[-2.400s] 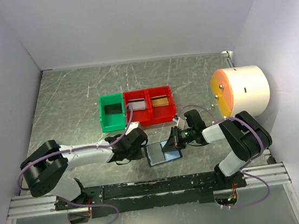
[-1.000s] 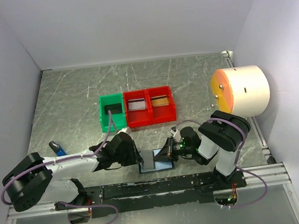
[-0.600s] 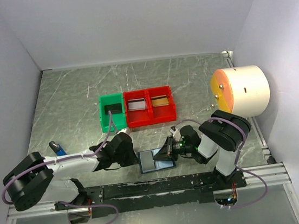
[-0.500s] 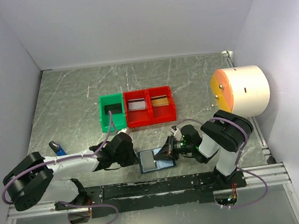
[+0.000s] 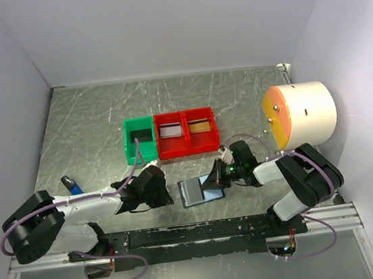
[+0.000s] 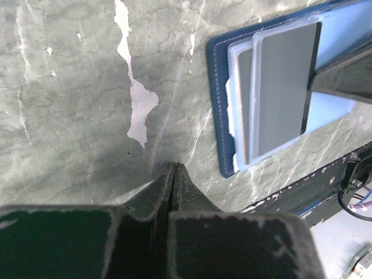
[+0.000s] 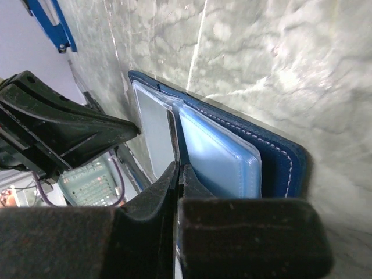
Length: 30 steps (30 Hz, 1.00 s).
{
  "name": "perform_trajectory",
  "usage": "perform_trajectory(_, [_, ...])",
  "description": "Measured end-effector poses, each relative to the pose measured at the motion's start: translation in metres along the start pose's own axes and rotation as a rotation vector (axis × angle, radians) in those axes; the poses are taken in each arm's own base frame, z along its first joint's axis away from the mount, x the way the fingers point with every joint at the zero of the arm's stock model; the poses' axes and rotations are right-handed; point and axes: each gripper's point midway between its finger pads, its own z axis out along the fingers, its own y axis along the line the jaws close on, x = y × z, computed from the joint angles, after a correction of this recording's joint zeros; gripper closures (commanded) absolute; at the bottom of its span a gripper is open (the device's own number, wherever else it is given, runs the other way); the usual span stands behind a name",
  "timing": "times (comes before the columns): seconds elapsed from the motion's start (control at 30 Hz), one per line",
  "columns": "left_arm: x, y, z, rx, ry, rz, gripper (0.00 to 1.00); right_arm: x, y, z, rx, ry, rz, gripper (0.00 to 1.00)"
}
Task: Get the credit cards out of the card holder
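Robot lab booth: white walls (image 5: 159, 27), mounting rail (image 5: 44, 255).

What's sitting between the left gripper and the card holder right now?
Nothing. The left wrist view shows only bare, scuffed table between the shut left gripper and the near edge of the card holder.

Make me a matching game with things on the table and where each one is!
Things:
1. green bin
2. grey card
3. blue tag
4. white drum

Places:
A. far right
B. in the open card holder
C. just left of the red bins
D. far left

Pairs: 1-C, 2-B, 3-D, 4-A
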Motion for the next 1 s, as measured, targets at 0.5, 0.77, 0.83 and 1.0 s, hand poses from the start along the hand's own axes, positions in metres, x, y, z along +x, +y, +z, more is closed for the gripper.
perform_trajectory(0.5, [-0.005, -0.003, -0.005, 0.0, -0.016, 0.033, 0.62, 0.004, -0.015, -0.018, 0.006, 0.092, -0.101, 1.0])
perform_trajectory(0.77, [-0.051, -0.076, -0.004, 0.048, -0.069, 0.138, 0.39, 0.01, -0.014, -0.017, -0.007, 0.077, -0.033, 1.0])
perform_trajectory(0.83, [-0.054, -0.091, 0.008, 0.013, -0.062, 0.175, 0.38, 0.008, -0.015, -0.016, 0.0, 0.069, -0.027, 1.0])
perform_trajectory(1.0, [-0.034, -0.097, 0.036, -0.118, -0.001, 0.268, 0.35, 0.005, -0.015, -0.017, 0.014, 0.047, -0.028, 1.0])
